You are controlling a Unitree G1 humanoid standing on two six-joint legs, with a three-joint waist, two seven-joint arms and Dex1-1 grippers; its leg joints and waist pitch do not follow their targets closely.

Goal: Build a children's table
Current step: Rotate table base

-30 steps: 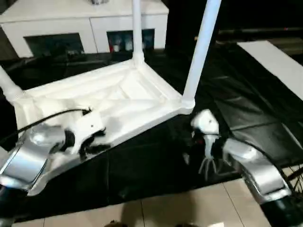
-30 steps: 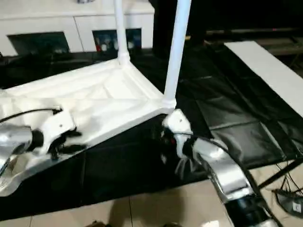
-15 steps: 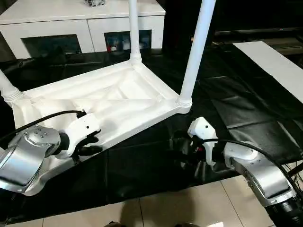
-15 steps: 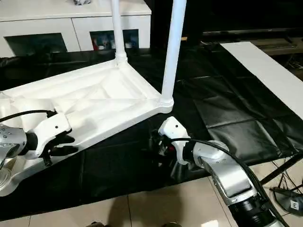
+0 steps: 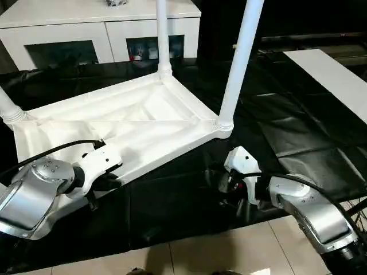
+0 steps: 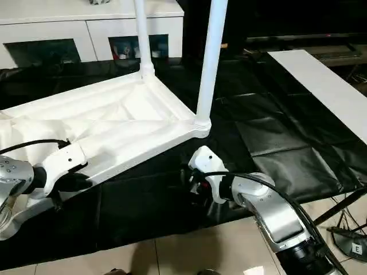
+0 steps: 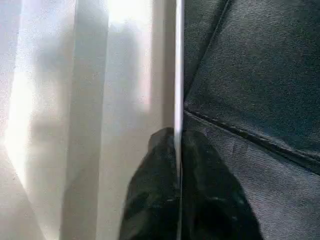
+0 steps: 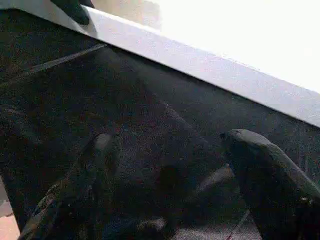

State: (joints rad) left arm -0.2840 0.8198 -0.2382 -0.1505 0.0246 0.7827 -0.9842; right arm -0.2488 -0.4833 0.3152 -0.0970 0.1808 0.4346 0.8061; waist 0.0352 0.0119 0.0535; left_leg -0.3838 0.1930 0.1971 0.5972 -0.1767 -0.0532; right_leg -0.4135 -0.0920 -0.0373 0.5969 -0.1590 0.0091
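The left end effector [image 7: 177, 200] is pinched closed on the thin near rim of the white plastic rectangular table top [image 5: 143, 114]; in the left wrist view one black finger [image 7: 150, 200] sits on the white side of the rim and the other on the dark side. Seen from the head, that left end effector [image 5: 103, 180] meets the top's near long edge at about eight o'clock in the scene.

The right end effector [image 8: 170, 165] stands wide, with nothing between its two black fingers [image 8: 265, 175]. It hovers low over the black plastic sheet [image 5: 298, 132], just in front of the top's near right corner, at about five o'clock [image 5: 229, 183].

The table top lies upside down on the black sheet, ribbed underside facing up. Two long white tube legs [image 5: 238, 63] stand upright in the right-hand corner sockets, near and far. A third leg [image 5: 8, 106] rises from the far left corner at ten o'clock.

Behind, at twelve o'clock, stands a low white cabinet with glass doors [image 5: 97, 28]. A flat white board [image 5: 332, 74] lies on the sheet at two o'clock. Pale floor tiles [image 5: 229, 252] run along six o'clock.
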